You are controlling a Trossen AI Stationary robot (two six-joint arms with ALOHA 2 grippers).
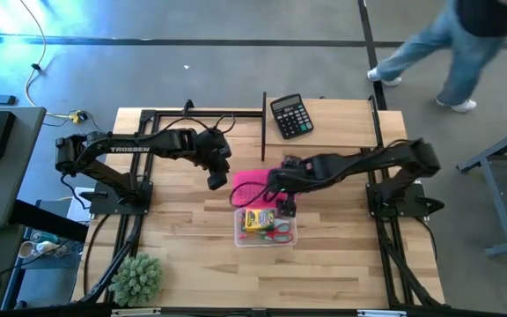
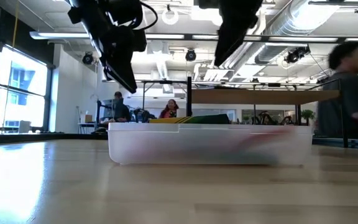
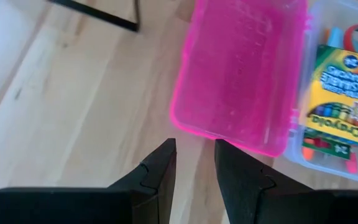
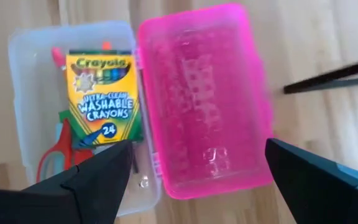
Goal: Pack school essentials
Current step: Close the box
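A pencil box lies open on the table. Its clear base [image 4: 23,74] holds a yellow-green crayon box [image 4: 104,93], red-handled scissors [image 4: 53,155] and a pink pen [image 4: 57,57]. The pink lid [image 4: 204,106] lies flat on the wood beside the base, joined to it along one long side. My left gripper [image 3: 194,155] hovers above the table past the lid's free corner, its fingers a little apart with nothing between them. My right gripper [image 4: 194,168] hangs wide open above the box, clear of it. The low view shows both grippers high above the box [image 2: 210,144].
A black calculator [image 1: 290,115] lies at the far edge, behind the box. A fuzzy green plant ball [image 1: 137,277] sits at the near left corner. A dark upright rod [image 1: 263,114] stands behind the lid. A person [image 1: 447,53] walks beyond the table's far right.
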